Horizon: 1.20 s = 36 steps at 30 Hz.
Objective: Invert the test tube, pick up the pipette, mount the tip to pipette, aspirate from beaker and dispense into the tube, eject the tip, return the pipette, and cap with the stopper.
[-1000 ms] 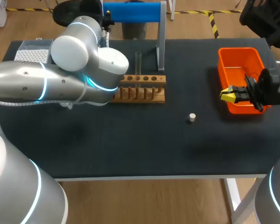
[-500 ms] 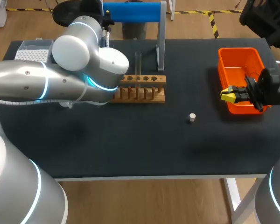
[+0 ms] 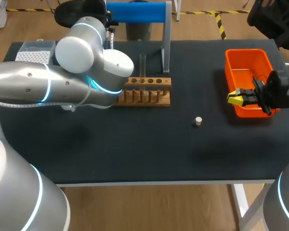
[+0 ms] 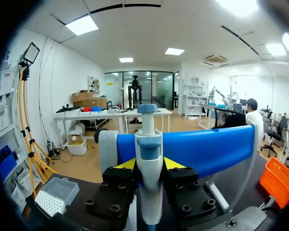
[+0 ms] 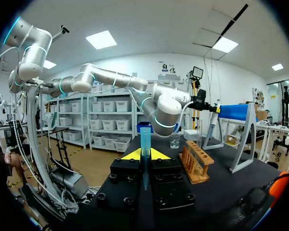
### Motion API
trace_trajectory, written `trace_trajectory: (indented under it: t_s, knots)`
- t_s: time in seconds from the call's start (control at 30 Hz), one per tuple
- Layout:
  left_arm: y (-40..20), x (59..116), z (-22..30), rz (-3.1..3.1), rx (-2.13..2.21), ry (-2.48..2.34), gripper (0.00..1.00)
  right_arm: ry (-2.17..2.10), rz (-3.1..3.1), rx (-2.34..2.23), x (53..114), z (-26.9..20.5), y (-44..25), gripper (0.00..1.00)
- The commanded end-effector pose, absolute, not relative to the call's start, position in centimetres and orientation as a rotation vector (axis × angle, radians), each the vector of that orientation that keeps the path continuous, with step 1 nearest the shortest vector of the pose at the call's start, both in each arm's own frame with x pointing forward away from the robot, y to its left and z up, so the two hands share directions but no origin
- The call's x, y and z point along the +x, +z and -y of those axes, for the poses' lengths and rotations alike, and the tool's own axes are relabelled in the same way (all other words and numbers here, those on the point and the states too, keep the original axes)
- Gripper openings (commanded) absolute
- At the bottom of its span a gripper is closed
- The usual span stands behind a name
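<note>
The white and blue pipette point(image 4: 148, 159) hangs on the blue stand point(image 3: 137, 12). My left gripper point(image 4: 149, 166) is at the stand, and its yellow-tipped fingers press the pipette body from both sides. In the head view that arm hides part of its own gripper. A clear test tube point(image 3: 142, 65) stands upright in the wooden rack point(image 3: 147, 91). The white stopper point(image 3: 198, 121) lies on the mat. My right gripper point(image 3: 236, 98) hovers by the orange bin point(image 3: 231, 67), shut on a slim blue tapered tip point(image 5: 145, 139). The glass beaker point(image 5: 175, 140) sits to the left of the rack point(image 5: 195, 166).
The tip box point(image 3: 33, 53) sits at the table's back left corner, beside my left arm. The orange bin stands at the right, just behind my right gripper. The stand's metal post point(image 3: 166, 43) rises right behind the rack.
My left arm has edged slightly toward the stand and its fingers have closed in on the pipette. The right arm has not moved.
</note>
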<state>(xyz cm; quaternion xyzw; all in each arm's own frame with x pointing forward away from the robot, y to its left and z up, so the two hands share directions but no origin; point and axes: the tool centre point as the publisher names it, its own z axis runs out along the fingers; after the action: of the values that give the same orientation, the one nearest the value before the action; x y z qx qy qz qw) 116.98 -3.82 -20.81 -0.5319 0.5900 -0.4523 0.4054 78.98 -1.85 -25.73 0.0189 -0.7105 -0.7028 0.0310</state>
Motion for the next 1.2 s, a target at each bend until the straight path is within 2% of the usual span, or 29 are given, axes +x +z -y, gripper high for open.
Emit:
trace_trajectory:
  t_s: [0.03, 0.73, 1.2]
  knots:
    - [-20.9, 117.1, 4.1, -1.483, -1.347, -1.135, 0.0, -2.165, 2.191, 0.058, 78.9, 1.9, -25.7, 0.0]
    - [-16.4, 115.6, 3.3, -1.468, -1.276, -1.141, 0.0, -2.165, 2.191, 0.058, 78.9, 1.9, -25.7, 0.0]
    - [-13.5, 110.0, 2.9, -1.691, -1.09, -1.343, 0.0, -2.165, 2.191, 0.058, 78.9, 1.9, -25.7, 0.0]
